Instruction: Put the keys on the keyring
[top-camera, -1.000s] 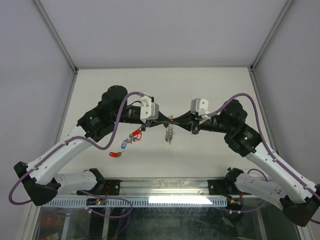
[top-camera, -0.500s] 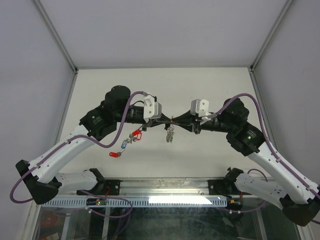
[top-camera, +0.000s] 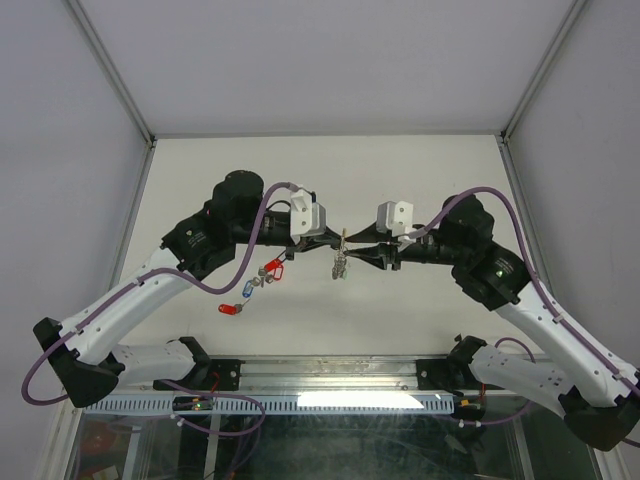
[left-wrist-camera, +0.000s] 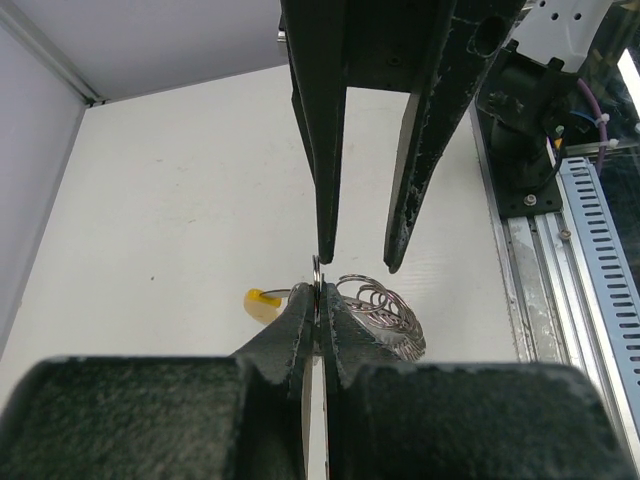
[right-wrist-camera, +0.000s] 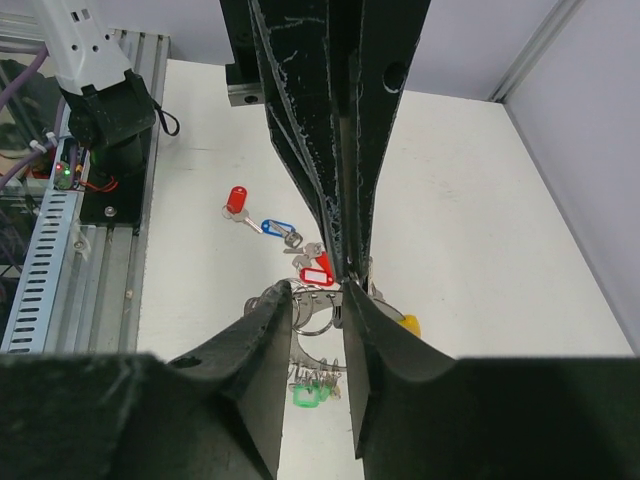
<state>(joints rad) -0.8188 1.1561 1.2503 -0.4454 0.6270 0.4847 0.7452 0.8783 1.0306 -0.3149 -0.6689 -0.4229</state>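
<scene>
Nearest us, some loose keys (top-camera: 262, 278) lie on the table (top-camera: 420, 180); farther back, up in the air, our left gripper (left-wrist-camera: 318, 300) pinches the keyring (left-wrist-camera: 315, 270) tight, with hanging keys (top-camera: 341, 266) under it; our right gripper (left-wrist-camera: 358, 262) faces it, a little open, holding nothing.

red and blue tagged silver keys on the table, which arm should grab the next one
Right, probably: the right gripper is open and empty, while the left gripper is clamped on the thin silver wire keyring.
</scene>
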